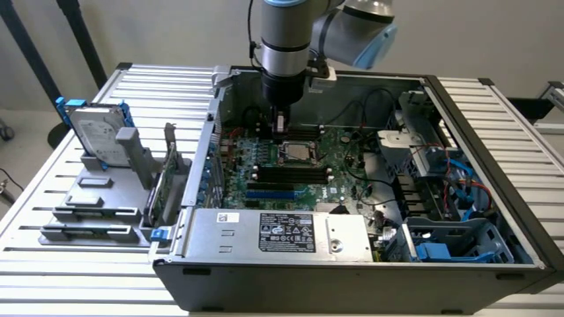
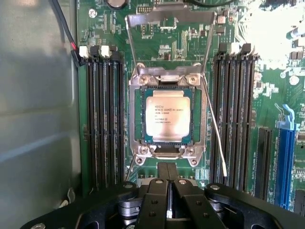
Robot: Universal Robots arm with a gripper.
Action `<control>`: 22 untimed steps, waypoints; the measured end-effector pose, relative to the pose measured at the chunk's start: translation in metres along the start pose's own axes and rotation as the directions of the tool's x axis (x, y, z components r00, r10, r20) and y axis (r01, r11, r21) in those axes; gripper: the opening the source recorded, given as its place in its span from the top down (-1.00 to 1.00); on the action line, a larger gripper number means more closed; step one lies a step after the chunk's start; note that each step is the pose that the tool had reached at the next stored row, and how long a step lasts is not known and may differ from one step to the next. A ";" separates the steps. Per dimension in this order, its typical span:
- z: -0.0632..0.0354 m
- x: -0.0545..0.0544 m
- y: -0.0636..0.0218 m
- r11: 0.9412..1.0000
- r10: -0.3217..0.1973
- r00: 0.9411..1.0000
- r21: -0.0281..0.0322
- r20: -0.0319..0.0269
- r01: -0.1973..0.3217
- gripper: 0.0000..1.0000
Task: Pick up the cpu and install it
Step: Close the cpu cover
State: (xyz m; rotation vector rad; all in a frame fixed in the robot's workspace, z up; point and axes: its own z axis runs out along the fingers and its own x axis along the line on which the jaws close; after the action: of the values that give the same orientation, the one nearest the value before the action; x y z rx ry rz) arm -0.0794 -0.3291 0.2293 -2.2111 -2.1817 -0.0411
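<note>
At the exterior view's upper middle, the claw (image 1: 280,129) hangs closed, empty, above the cpu (image 1: 294,153) in its socket (image 2: 167,78).

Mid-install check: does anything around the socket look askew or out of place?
Nothing looks damaged or spilled. The cpu lies flat and square in its socket, but the load plate is swung open and the wire lever stands free beside it, so the chip is not clamped. The gripper, shut and empty, hovers nearby.
</note>
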 end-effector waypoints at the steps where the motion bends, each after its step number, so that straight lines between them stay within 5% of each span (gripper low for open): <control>1: -0.0009 0.000 0.0038 1.000 0.000 1.000 0.000 0.000 0.000 0.79; 17: -0.0448 0.002 0.0763 1.000 -0.007 1.000 0.010 -0.003 0.007 0.79; 22: -0.0484 0.002 0.0990 1.000 -0.012 1.000 0.010 -0.004 0.012 0.79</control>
State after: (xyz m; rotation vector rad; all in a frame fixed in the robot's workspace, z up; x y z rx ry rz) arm 0.0199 -0.3307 0.2771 -2.1915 -2.1881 -0.0341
